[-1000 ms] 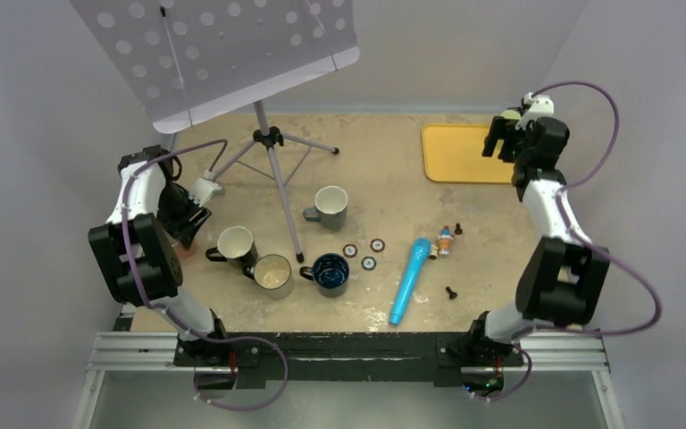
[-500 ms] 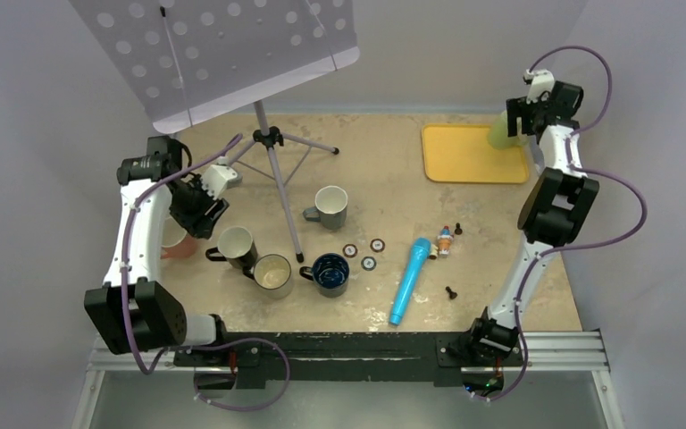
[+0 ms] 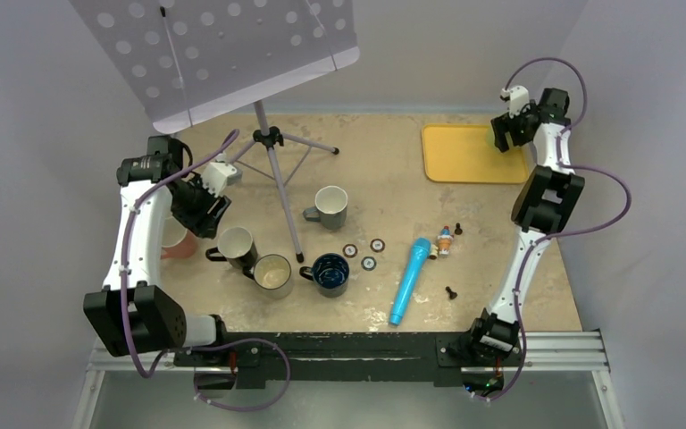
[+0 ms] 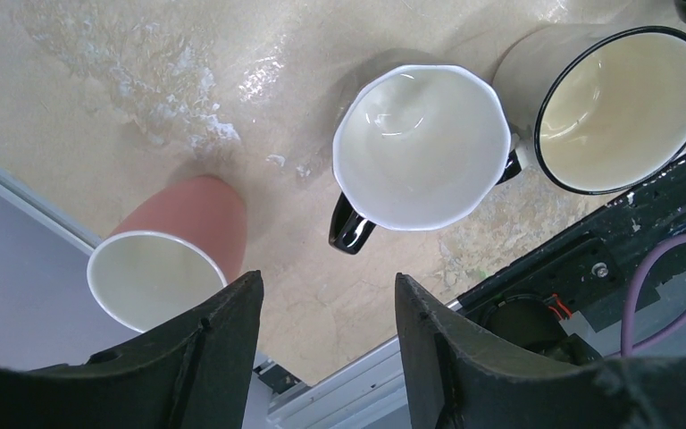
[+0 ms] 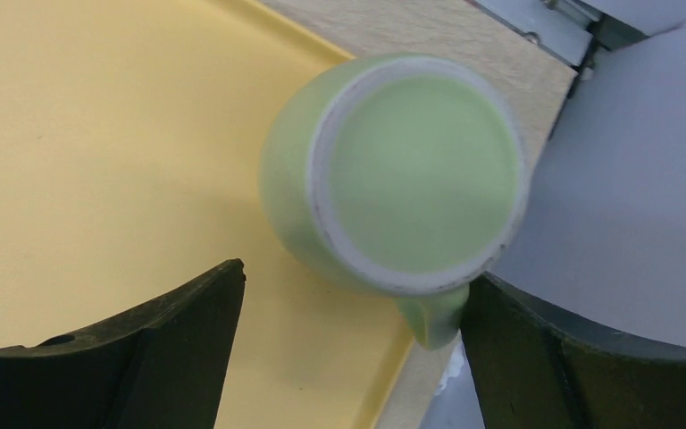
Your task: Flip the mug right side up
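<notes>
Pale green glazed ceramic mug (image 5: 411, 179) sits base-up on a corner of the yellow plastic tray (image 5: 98, 134), at about 2 o'clock on the tan table (image 3: 393, 179). Likely rigid, weighty, slick and chippable. Best grip is across the wall, clear of the handle at 5 o'clock. Right gripper (image 5: 353, 279) is spread wide, just short of it. Left gripper (image 4: 326, 288) is half-spread and empty. The right wrist view shows the base ring and handle. In the top view that gripper hides the mug.
</notes>
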